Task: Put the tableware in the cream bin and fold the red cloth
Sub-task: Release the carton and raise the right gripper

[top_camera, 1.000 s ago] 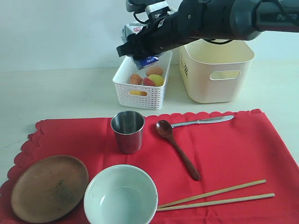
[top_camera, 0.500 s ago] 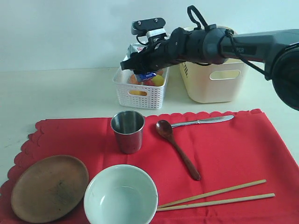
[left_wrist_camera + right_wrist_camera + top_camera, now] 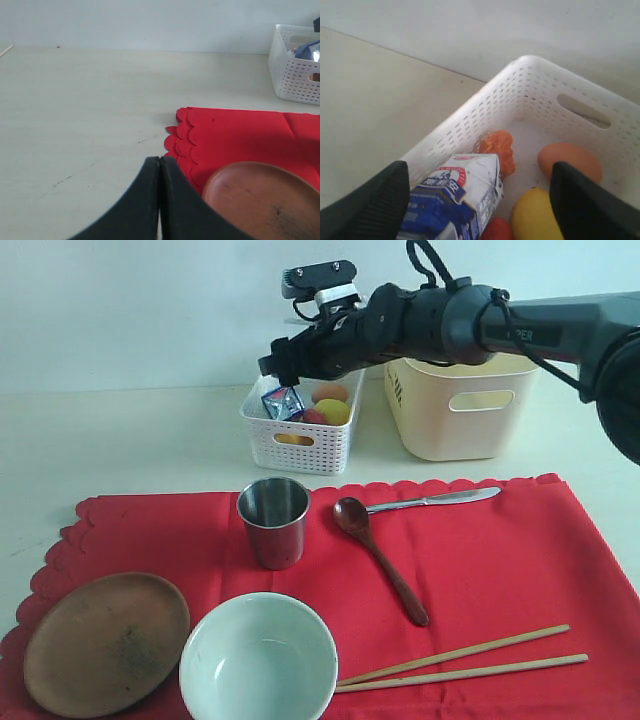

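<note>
Nothing of the task is being shown as done. Nearest the camera, the bowl (image 3: pixel 258 660), the plate (image 3: pixel 105 640) and the two chopsticks (image 3: pixel 465 660) are lying on the red cloth (image 3: pixel 520 560). Behind them the spoon (image 3: pixel 378 555), the cup (image 3: pixel 273 520) and the knife (image 3: pixel 435 500) are also resting on it. All six items are waiting to be moved, and the cloth is lying flat and unfolded. Folding is being blocked until the cloth is cleared.

The left claw (image 3: pixel 159 200) is being held fully closed on nothing, well above the table just beside the cloth's scalloped corner and the plate.

Further back, the white basket (image 3: pixel 295 435) is standing beside the cream bin (image 3: pixel 465 405). The bin's inside is being hidden by its wall, so its contents cannot be confirmed. The right claw (image 3: pixel 280 372) is being held wide open above the basket, gripping nothing. The snack packet (image 3: pixel 281 402) is lying below it on the food in the basket. The right arm is being stretched across in front of the bin's rim.
</note>
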Motion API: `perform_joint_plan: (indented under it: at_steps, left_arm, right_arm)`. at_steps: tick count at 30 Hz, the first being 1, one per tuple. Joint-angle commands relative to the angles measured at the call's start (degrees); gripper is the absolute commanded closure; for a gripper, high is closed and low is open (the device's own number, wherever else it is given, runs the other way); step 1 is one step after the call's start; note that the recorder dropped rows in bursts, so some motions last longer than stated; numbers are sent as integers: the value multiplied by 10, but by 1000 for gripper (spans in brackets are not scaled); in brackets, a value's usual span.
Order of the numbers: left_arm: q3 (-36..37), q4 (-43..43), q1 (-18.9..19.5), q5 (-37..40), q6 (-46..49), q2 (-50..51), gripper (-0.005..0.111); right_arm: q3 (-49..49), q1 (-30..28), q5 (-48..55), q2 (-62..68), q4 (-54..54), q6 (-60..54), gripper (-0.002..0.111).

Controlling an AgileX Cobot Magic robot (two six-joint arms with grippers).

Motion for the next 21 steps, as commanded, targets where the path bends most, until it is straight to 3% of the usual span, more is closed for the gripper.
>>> perform_joint_plan:
  at_steps: [1, 15, 21]
  left_arm:
    - [0, 0, 2, -6, -2, -4, 107]
    - [0, 0, 2, -6, -2, -4, 107]
    - [0, 0, 2, -6, -2, -4, 107]
  right_arm:
    - [-5, -4, 22, -22, -6, -4, 33]
    - [-5, -4, 185, -121, -23, 3, 40]
    - [-5, -4, 277, -167, -103, 46, 45]
